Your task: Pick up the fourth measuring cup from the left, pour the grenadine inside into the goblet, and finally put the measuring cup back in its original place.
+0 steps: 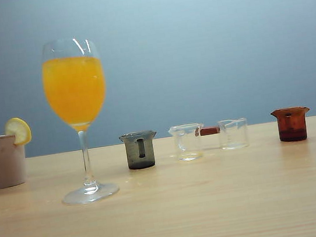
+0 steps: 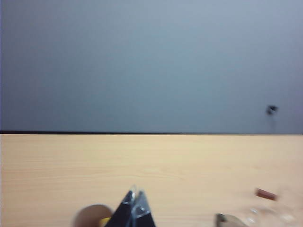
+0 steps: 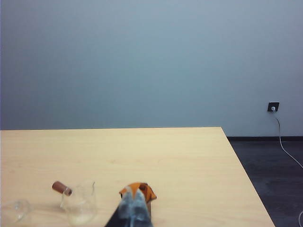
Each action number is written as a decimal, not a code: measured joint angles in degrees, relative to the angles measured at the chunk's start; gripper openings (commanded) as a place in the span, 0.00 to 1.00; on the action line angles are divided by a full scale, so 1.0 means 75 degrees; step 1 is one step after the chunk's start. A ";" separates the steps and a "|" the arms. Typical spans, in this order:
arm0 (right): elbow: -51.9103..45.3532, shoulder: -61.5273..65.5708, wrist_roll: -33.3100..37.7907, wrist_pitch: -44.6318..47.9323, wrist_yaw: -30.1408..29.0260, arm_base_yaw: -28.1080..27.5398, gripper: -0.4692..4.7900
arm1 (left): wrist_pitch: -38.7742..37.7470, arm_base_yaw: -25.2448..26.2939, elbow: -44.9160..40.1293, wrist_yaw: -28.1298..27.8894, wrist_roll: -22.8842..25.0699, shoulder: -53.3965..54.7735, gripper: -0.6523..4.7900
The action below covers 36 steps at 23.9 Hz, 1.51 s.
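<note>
Amber cup (image 3: 140,191) just beyond closed right hand (image 3: 134,204), untouched; left hand (image 2: 136,201) closed

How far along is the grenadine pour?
Nothing done: the amber measuring cup stands in the row with dark red grenadine inside; the goblet holds only orange juice. In hand: right gripper, shut, short of the cup; left gripper shut, empty. Left: grasp, pour, return.

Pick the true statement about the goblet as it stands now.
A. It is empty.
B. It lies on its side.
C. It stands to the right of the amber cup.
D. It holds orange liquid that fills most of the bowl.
D: in the exterior view the goblet stands upright near the table's left side, its bowl mostly full of orange liquid, well left of the amber measuring cup.
</note>
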 measured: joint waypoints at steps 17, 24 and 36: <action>0.0603 0.3448 -0.0003 0.2075 0.0857 0.1419 0.08 | -0.3331 -0.3206 0.1883 -0.0149 0.0000 0.0720 0.11; 0.0306 0.5144 -0.0003 0.4112 0.0930 0.1419 0.08 | -0.3229 -0.3209 0.1886 -0.0146 0.0000 0.0723 0.11; 0.0300 0.8673 0.0306 0.7102 0.0933 0.1419 0.08 | -0.3124 -0.3209 0.1886 -0.0146 -0.0312 0.0723 0.11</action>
